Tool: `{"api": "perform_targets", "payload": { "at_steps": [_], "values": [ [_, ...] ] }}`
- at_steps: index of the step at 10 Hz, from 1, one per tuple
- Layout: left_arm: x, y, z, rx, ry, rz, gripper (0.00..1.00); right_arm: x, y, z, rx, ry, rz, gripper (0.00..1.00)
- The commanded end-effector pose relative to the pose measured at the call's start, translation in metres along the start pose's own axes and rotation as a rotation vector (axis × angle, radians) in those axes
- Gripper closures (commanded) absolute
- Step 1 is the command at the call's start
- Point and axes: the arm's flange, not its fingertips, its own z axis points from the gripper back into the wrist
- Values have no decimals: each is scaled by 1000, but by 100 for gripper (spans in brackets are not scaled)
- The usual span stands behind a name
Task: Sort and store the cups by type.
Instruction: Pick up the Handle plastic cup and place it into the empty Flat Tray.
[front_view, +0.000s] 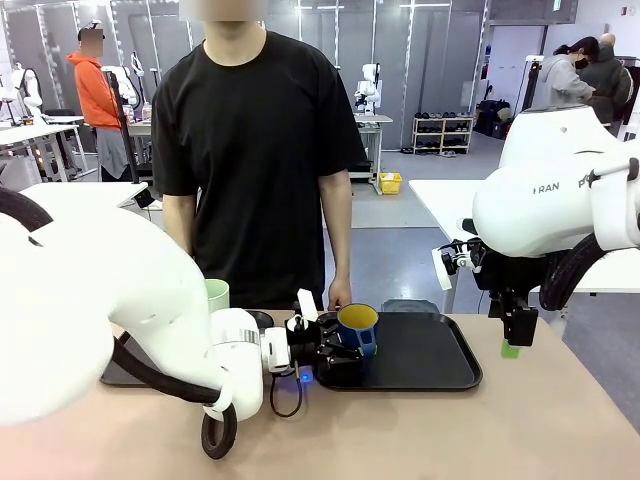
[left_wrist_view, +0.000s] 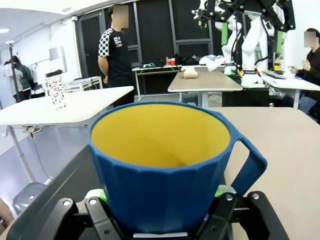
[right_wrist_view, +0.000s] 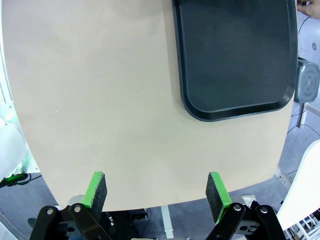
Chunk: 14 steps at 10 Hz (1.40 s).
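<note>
A dark blue mug (left_wrist_view: 165, 170) with a yellow inside and a handle on one side sits between my left gripper's (left_wrist_view: 161, 196) green pads, which are shut on its lower wall. In the front view that left gripper (front_view: 325, 352) holds the mug (front_view: 357, 325) upright at the left end of the black tray (front_view: 430, 355); whether the mug's base touches the tray is hidden. The pale mint-green tumbler (front_view: 217, 295) stands behind my left arm, partly hidden. My right gripper (front_view: 513, 345) hangs at the right above the table, open and holding nothing (right_wrist_view: 156, 192).
A person in black stands at the far edge, one hand (front_view: 338, 295) just behind the mug. A second dark tray (front_view: 115, 377) lies under my left arm. Bare tan table (right_wrist_view: 100, 100) spreads below the right gripper, beside the black tray (right_wrist_view: 235, 55).
</note>
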Motion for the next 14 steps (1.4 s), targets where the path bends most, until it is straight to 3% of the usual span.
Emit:
{"api": "perform_targets", "payload": {
  "at_steps": [1,12,13,14],
  "values": [
    [-20,-16,0,27,-6,-46,29,-1,-1,1,1,11,-4,0],
    [-36,-14,0,35,70,-33,29,-1,-1,1,1,11,-4,0],
    [-8,8,1,41,37,-29,29,-1,-1,1,1,11,-4,0],
    [-8,8,1,41,37,-29,29,-1,-1,1,1,11,-4,0]
  ]
}}
